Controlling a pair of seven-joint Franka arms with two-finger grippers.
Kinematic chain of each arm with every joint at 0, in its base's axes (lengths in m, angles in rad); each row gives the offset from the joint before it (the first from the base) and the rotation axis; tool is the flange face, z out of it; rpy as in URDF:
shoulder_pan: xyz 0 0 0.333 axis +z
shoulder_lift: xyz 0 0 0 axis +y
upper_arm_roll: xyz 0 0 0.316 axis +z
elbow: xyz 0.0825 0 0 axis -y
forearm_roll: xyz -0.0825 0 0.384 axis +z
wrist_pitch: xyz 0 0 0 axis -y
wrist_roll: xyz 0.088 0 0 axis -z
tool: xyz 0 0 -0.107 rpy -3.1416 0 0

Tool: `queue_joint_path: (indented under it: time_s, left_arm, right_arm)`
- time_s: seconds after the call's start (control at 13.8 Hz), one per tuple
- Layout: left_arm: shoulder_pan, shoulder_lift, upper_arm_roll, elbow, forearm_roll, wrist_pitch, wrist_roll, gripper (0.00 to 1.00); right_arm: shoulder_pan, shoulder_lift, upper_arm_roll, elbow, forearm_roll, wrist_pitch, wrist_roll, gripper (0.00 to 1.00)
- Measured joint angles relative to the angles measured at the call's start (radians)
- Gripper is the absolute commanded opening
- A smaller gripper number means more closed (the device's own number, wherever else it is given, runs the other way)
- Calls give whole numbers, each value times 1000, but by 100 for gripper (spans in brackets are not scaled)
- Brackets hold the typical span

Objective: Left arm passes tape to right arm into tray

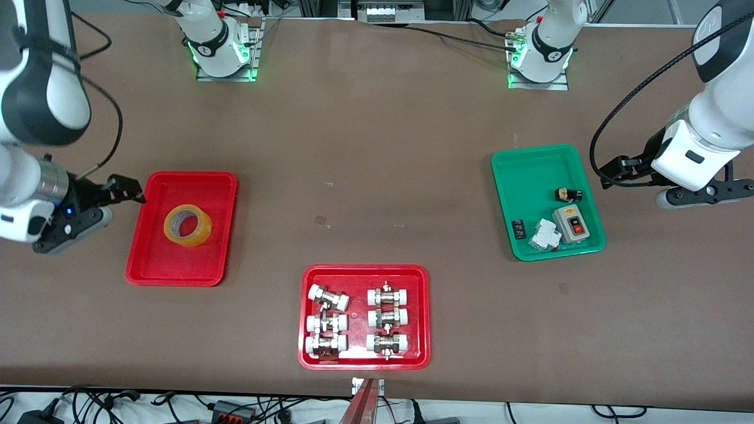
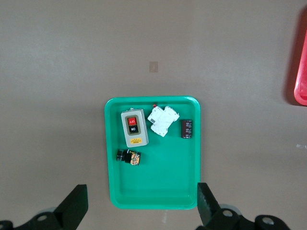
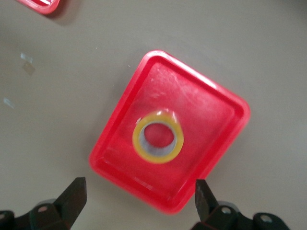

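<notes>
The yellow tape roll (image 1: 204,233) lies flat in the plain red tray (image 1: 147,259) at the right arm's end of the table. My right gripper (image 1: 121,205) hangs open and empty in the air beside that tray's outer edge. The right wrist view shows the tape (image 3: 158,155) in the tray (image 3: 206,110) ahead of the open right gripper (image 3: 140,196). My left gripper (image 1: 633,185) is open and empty, up over the table beside the green tray (image 1: 530,159) at the left arm's end. The left wrist view shows the left gripper (image 2: 141,206) open above the green tray's (image 2: 153,99) rim.
The green tray holds a grey switch box (image 1: 571,224), a white part (image 1: 543,234) and two small dark parts. A red tray (image 1: 365,268) with several white-capped metal fittings stands near the front camera's edge of the table.
</notes>
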Motion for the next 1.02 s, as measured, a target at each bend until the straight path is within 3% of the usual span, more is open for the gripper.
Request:
queue_joint_path:
  time_s: [0.29,0.58,0.8,1.02]
  left_arm:
    - [0,3,0,0,0,0,0,100]
    - [-7,20,-4,39,0,-2,1,100]
    - [-3,45,-4,89,0,-29,1,100]
    - [-4,56,-4,98,0,-34,1,100]
  right_arm:
    - [33,-168,6,-92,-11,-49,261,100]
    - [38,-292,6,-203,-11,-35,365,100]
    - [38,-343,5,-233,-11,-26,391,100]
    - [36,-328,0,-194,-11,-33,463,100]
